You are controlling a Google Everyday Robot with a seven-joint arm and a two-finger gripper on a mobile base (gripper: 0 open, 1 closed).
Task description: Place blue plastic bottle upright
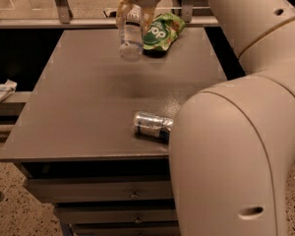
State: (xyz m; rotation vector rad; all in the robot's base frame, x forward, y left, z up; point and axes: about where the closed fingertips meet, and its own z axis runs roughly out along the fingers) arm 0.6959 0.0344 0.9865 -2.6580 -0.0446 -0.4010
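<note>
Camera view | blue plastic bottle (130, 41): held in the gripper (133, 17), near vertical, base down, over the far part of the table (78, 107), left of the green pouch (163, 31) | gripper: fingers clamped on the bottle's upper body, arm entering from upper right | materials: clear plastic, white-blue label; shiny can (151, 124) lying on its side; matte grey tabletop

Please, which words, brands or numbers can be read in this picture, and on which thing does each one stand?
"op": white letters on the green pouch.
Label of the bottle, held by the tool above the far end of the table: too blurred to read.
Can: nothing readable.
</note>
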